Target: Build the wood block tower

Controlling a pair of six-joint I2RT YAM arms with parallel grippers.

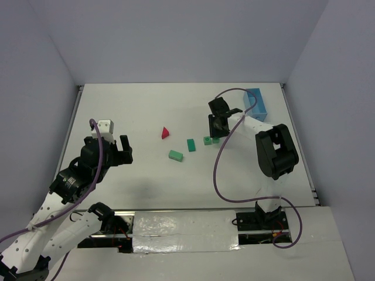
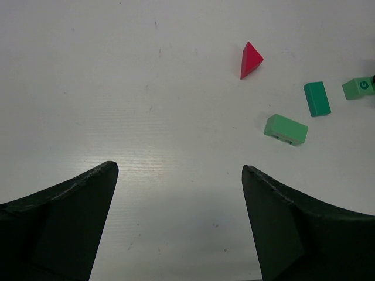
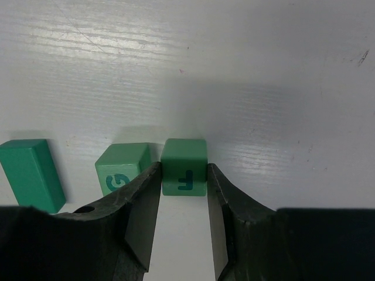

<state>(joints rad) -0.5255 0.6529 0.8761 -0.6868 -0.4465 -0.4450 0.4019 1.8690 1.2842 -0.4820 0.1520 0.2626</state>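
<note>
— What do we have nearest?
— Our left gripper (image 2: 179,170), jaws spread wide, above the white table (image 1: 146,105) at near left; beyond it a light green block (image 1: 176,155); a darker green block (image 1: 191,145).
— And our right gripper (image 3: 183,167)?
— Letting go of the F cube (image 3: 184,158); the G cube (image 3: 122,167) just left of it; red roof piece (image 1: 165,133) farther left; blue tray (image 1: 256,104) far right; pale walls (image 1: 176,35) around.
</note>
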